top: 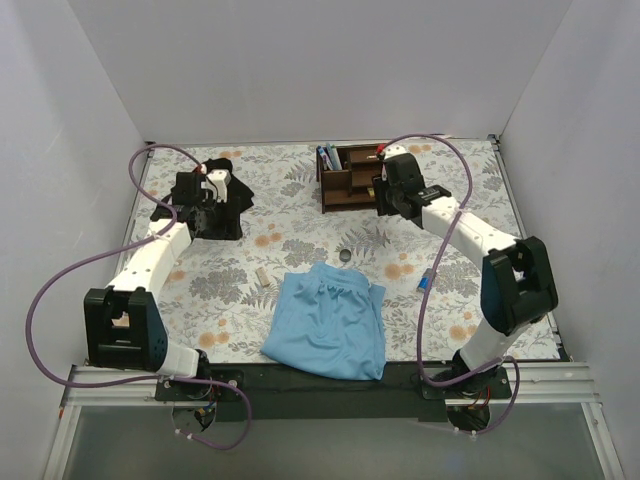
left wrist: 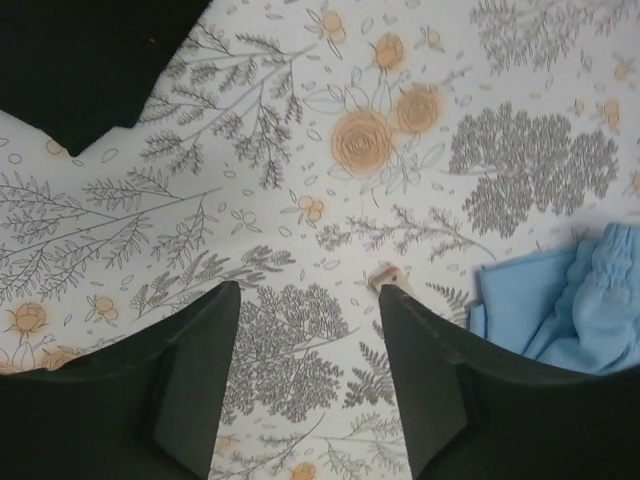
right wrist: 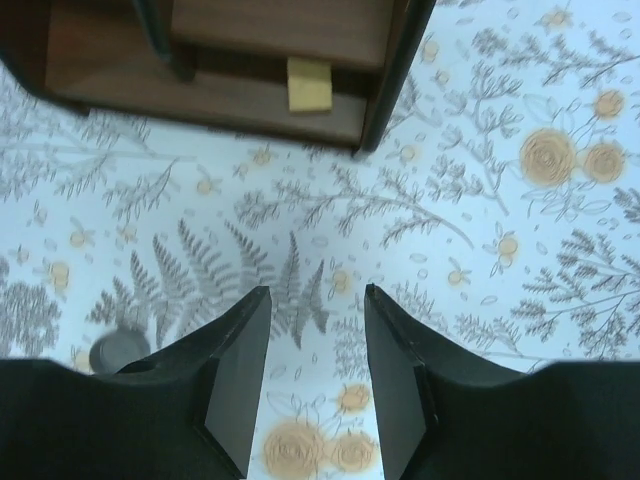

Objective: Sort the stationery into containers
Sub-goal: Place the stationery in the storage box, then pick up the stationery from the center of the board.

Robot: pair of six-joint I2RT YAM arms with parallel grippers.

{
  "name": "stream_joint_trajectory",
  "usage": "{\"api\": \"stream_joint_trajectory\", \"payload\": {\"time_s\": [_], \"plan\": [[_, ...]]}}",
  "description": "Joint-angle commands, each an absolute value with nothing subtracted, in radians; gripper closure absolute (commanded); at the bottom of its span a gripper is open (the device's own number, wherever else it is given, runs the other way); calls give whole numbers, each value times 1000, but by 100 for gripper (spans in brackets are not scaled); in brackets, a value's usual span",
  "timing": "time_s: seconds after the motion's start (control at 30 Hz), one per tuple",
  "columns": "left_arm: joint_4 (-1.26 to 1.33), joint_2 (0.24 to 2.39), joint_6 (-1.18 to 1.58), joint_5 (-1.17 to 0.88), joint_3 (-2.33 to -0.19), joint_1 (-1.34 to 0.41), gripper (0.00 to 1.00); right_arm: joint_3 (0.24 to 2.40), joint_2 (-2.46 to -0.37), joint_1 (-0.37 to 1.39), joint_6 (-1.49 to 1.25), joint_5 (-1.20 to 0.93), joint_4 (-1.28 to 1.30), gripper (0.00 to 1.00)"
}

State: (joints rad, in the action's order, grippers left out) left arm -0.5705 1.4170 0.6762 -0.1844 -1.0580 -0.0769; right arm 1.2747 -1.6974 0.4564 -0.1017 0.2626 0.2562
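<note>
The dark brown wooden organizer (top: 345, 180) stands at the back middle, with blue pens (top: 328, 158) upright in its left slot. In the right wrist view a tan eraser block (right wrist: 309, 84) lies on its lower shelf (right wrist: 200, 95). My right gripper (top: 390, 200) (right wrist: 315, 295) is open and empty, just in front of the organizer's right side. A small dark ring (top: 346, 255) (right wrist: 118, 350) lies on the table. A tan eraser (top: 262, 274) (left wrist: 385, 274) lies left of centre. A blue-capped white cylinder (top: 425, 281) lies at the right. My left gripper (top: 208, 207) (left wrist: 310, 290) is open and empty, over the table in front of the black cloth.
A light blue cloth (top: 330, 322) (left wrist: 570, 305) lies at the front middle. A black cloth (top: 222, 190) (left wrist: 90, 60) lies at the back left under the left arm. White walls enclose the floral table (top: 300, 215) on three sides.
</note>
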Motion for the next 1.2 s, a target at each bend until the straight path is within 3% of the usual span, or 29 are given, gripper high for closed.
{"api": "stream_joint_trajectory", "payload": {"time_s": [0.0, 0.13, 0.4, 0.53, 0.6, 0.8, 0.87, 1.17], "plan": [[-827, 1396, 453, -295, -1101, -91, 46, 1177, -1600, 460, -60, 138, 256, 48], [-868, 1411, 353, -367, -1078, -147, 37, 1160, -1575, 460, -12, 94, 244, 47], [-980, 1592, 407, -353, -1180, -302, 47, 1105, -1533, 459, -5, 51, 213, 47], [-887, 1496, 27, -379, -1149, -302, 37, 1085, -1511, 459, 46, 26, 206, 47], [-845, 1439, -301, -399, -1103, -270, 33, 1077, -1500, 459, 69, 9, 206, 47], [-1135, 1570, -935, -603, -1337, -155, 33, 1034, -1471, 453, 138, -44, 204, 46], [-1250, 1638, -1078, -646, -1373, -121, 34, 1008, -1460, 446, 138, -57, 192, 46], [-1249, 1706, -1501, -658, -1315, -117, 39, 953, -1434, 425, 152, -77, 175, 45]]}}
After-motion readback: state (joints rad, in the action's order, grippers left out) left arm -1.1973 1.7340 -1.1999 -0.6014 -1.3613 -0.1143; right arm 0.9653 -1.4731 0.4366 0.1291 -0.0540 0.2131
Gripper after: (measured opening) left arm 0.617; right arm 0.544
